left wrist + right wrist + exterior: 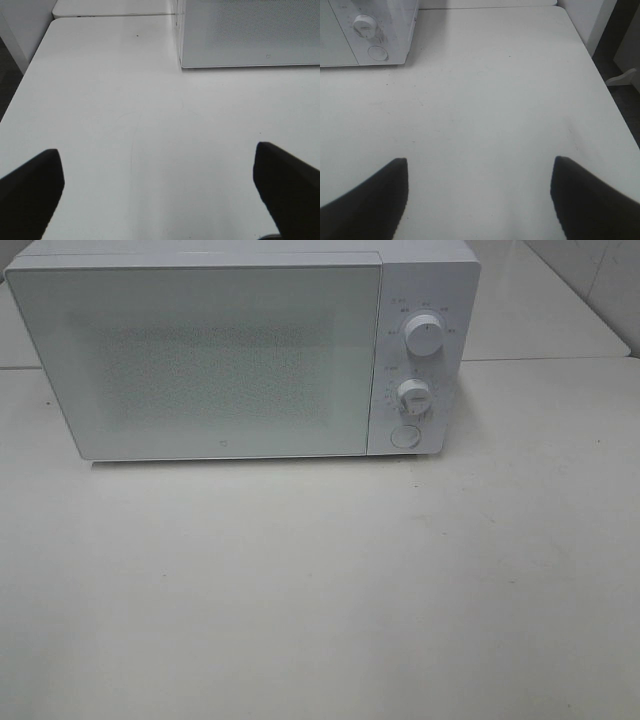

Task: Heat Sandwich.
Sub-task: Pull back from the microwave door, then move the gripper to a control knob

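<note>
Black fingers of the left tool (157, 150) and the right tool (480, 160) stand wide apart above the white worktop (320, 590), with nothing between them. The sandwich shows in no view. Towards the worktop's far side, a white boxy microwave oven (240, 350) has its speckled glass door (200, 360) shut. A white upper dial (424, 337) and lower dial (412, 397) sit above a round button (404, 435). Marks ringing the dials and a small logo (222, 450) low on the door are too small to read.
</note>
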`<state>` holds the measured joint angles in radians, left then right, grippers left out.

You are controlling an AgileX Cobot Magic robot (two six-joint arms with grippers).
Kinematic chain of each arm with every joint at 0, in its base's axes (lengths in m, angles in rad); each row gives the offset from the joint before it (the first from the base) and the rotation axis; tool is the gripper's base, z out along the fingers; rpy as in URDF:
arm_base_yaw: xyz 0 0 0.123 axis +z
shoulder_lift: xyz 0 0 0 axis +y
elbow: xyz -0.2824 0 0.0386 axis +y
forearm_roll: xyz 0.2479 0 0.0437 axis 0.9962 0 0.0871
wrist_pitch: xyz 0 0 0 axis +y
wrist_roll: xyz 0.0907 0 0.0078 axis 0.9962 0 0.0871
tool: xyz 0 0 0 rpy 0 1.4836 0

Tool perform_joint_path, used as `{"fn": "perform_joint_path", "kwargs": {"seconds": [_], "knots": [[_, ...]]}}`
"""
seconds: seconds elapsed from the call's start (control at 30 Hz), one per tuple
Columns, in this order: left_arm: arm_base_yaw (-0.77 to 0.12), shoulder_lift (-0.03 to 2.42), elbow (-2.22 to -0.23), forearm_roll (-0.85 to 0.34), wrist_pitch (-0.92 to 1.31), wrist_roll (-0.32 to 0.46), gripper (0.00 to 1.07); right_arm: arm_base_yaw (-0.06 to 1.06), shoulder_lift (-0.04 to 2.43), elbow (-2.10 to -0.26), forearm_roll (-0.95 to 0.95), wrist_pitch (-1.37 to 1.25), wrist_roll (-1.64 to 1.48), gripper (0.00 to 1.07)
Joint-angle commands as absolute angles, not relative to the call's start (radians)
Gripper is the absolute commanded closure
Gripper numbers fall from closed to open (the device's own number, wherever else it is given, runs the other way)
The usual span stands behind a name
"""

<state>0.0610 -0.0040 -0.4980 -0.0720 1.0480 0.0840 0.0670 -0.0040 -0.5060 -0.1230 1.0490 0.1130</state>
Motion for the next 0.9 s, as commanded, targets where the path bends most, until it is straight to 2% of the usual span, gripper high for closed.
{"fn": "perform_joint_path", "kwargs": {"seconds": [0.03,0.9], "knots": [[0.065,-0.03,-0.494,-0.076,1.037,0.075,0.09,0.063,-0.022,-0.506,-0.119,1.038,0.107,0.32],[0.065,-0.03,-0.494,-0.076,1.037,0.075,0.09,0.063,-0.022,-0.506,-0.119,1.038,0.106,0.32]]}}
